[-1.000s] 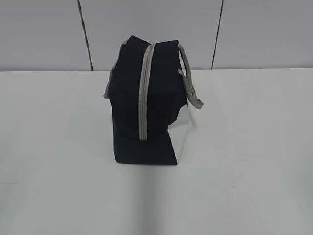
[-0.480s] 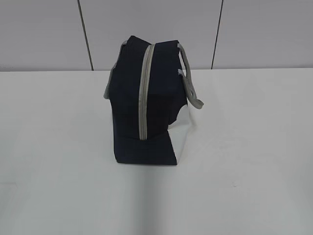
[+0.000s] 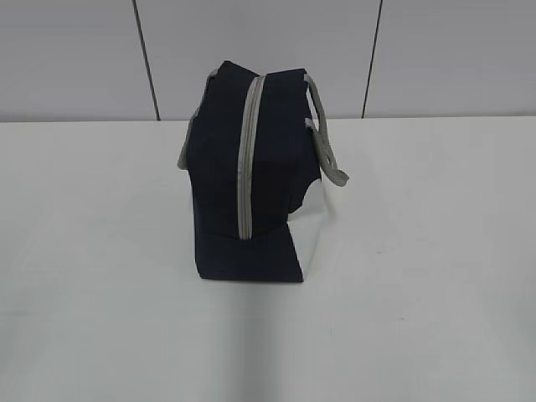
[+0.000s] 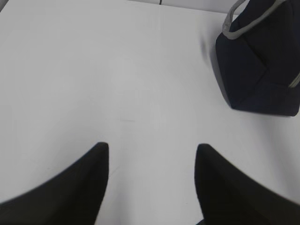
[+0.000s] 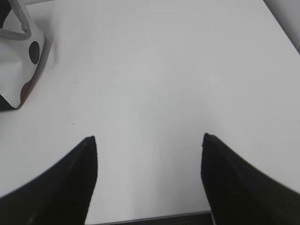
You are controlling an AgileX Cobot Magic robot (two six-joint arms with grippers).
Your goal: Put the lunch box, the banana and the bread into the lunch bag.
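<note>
The dark navy lunch bag [image 3: 251, 184] stands in the middle of the white table, its grey zipper [image 3: 246, 159] shut along the top and a grey strap hanging on its right side. The bag shows at the upper right of the left wrist view [image 4: 260, 70] and its white spotted end panel at the upper left of the right wrist view [image 5: 18, 70]. My left gripper [image 4: 152, 147] is open and empty over bare table left of the bag. My right gripper [image 5: 147, 138] is open and empty near the table's front edge. The lunch box, banana and bread are out of view.
The white table [image 3: 419, 251] reaches back to a grey panelled wall [image 3: 452, 59]. The table's front edge [image 5: 154, 219] shows just below my right gripper.
</note>
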